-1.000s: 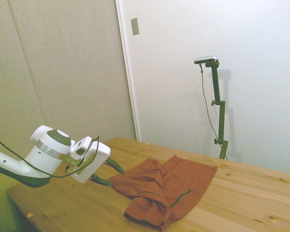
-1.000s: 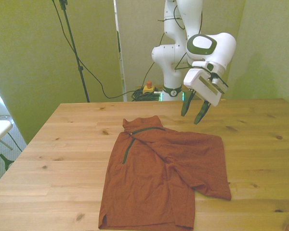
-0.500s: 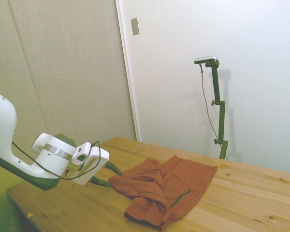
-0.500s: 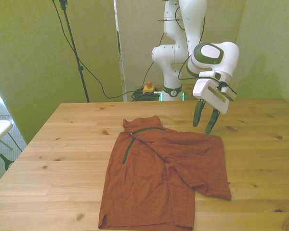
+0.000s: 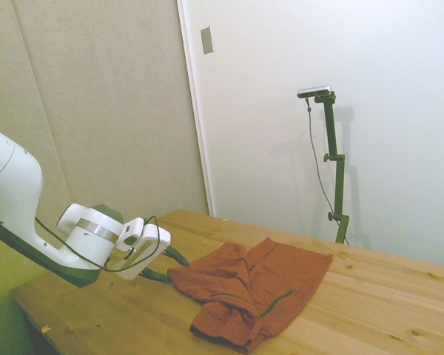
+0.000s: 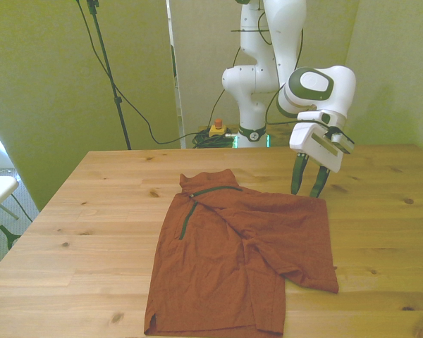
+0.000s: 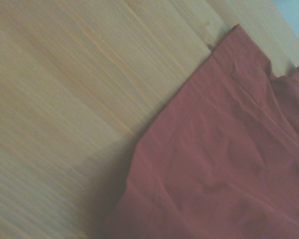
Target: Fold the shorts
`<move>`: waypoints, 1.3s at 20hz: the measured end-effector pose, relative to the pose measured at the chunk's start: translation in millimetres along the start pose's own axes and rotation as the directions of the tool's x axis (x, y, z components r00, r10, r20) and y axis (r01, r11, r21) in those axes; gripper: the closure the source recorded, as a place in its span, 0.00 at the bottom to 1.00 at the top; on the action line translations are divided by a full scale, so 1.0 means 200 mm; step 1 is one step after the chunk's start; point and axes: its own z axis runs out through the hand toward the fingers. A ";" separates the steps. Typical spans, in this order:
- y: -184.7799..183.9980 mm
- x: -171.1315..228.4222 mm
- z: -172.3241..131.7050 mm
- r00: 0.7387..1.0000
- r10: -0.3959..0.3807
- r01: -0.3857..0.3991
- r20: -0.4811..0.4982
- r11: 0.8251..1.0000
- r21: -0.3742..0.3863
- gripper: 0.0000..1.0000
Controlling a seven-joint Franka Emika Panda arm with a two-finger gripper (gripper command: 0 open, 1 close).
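Rust-orange fabric shorts [image 6: 243,257] with a dark zipper line lie rumpled and partly folded on your light wooden table [image 6: 92,232], nearer the front view's right. Your white two-finger gripper [image 6: 308,191] hangs with its dark fingers spread and empty, tips just above the shorts' far corner on the front view's right. Wrist view: shorts edge over bare wood.

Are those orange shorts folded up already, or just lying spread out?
Mostly spread, not neatly folded. The shorts lie rumpled on the table, one part lapping diagonally over another; the open gripper hovers at their far corner.
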 end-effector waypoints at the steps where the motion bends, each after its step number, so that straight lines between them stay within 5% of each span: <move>1: 0.00 0.00 0.01 1.000 0.002 -0.002 0.001 1.000 0.001 1.00; 26: 0.02 -0.01 0.11 0.999 0.038 -0.039 0.020 0.999 0.018 1.00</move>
